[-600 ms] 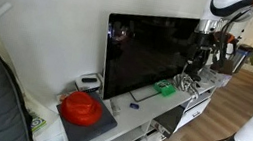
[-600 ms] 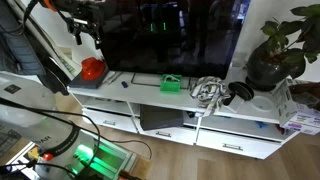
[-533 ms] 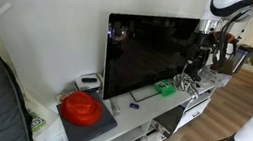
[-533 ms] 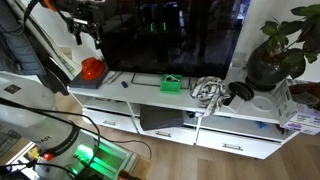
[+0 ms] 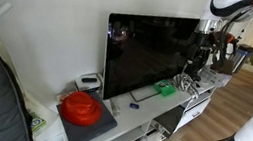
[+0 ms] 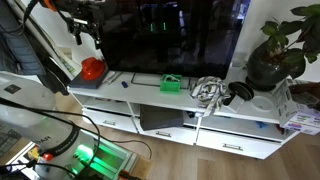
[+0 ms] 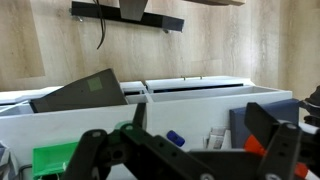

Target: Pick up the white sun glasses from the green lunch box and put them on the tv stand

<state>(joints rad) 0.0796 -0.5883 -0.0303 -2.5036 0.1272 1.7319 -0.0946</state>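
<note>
Black gripper (image 7: 185, 158) fingers fill the bottom of the wrist view, spread wide with nothing between them, so the tool is released and empty. Past the left finger (image 7: 92, 150), in the lower left of that frame, is the green lunch box (image 7: 52, 160). The target therefore lies ahead of the tool and off to the left. The white sun glasses are too small to make out in any view. I judge that they lie on the box, and I cannot tell their long axis.

In an exterior view the box (image 5: 165, 88) sits on the tv stand (image 5: 125, 116) right of centre, with the arm hanging above it and to its right, well apart. The approach looks like a descent with a sideways shift.

A small dark-blue item (image 5: 134, 104) lies near the box, and a pale tangle of cloth or cable (image 6: 208, 90) sits just beside it on the other side. The black TV (image 5: 149, 54) rises close behind and leaves little room at the back. Farther along are a red round object (image 5: 83, 106), headphones (image 6: 240, 93) and a plant (image 6: 275, 50).
</note>
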